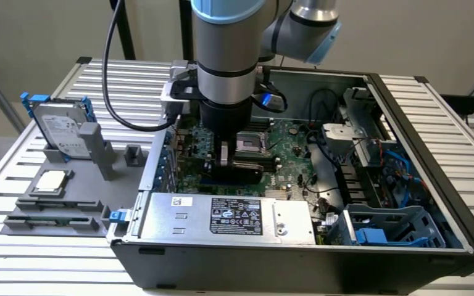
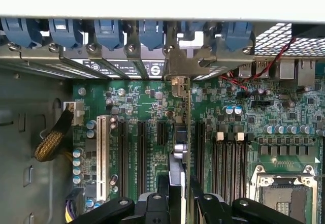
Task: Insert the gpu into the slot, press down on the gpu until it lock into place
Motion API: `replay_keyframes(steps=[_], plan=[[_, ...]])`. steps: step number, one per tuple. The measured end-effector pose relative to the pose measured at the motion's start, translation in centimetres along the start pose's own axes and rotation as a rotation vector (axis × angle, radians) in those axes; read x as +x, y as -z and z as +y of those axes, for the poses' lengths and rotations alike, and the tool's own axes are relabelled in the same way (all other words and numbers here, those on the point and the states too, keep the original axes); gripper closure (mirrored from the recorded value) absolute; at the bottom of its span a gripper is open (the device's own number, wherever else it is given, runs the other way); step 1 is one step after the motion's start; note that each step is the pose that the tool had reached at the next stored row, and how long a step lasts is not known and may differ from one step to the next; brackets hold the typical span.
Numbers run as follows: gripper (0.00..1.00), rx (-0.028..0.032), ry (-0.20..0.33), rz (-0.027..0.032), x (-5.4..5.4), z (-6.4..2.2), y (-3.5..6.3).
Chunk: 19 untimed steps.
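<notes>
The gripper (image 2: 179,191) clamps the gpu (image 2: 181,132) edge-on, standing upright over a slot on the green board (image 2: 147,102) inside the computer case (image 1: 434,185). A good insertion probably needs the card square to the slot, bracket end aligned, pressure straight down.

A robotics lab: aluminium-profile table (image 1: 455,117), open computer case (image 1: 303,259), fixture-held parts (image 1: 64,132).

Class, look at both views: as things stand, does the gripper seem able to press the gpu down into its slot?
Probably yes. The gripper sits inside the open case directly over the gpu, which stands edge-on over the motherboard slots, its fingers on either side. Nothing appears to block the way down.
</notes>
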State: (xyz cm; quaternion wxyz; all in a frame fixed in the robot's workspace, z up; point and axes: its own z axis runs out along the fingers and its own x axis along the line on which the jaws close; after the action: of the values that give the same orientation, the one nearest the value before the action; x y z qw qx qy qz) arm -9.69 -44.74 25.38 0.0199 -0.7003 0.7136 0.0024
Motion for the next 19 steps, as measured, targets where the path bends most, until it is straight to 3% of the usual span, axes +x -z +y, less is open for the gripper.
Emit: replay_keyframes(steps=[19], plan=[[0.74,0.0001,0.0,-0.0002,-0.01,0.03,-0.56]])
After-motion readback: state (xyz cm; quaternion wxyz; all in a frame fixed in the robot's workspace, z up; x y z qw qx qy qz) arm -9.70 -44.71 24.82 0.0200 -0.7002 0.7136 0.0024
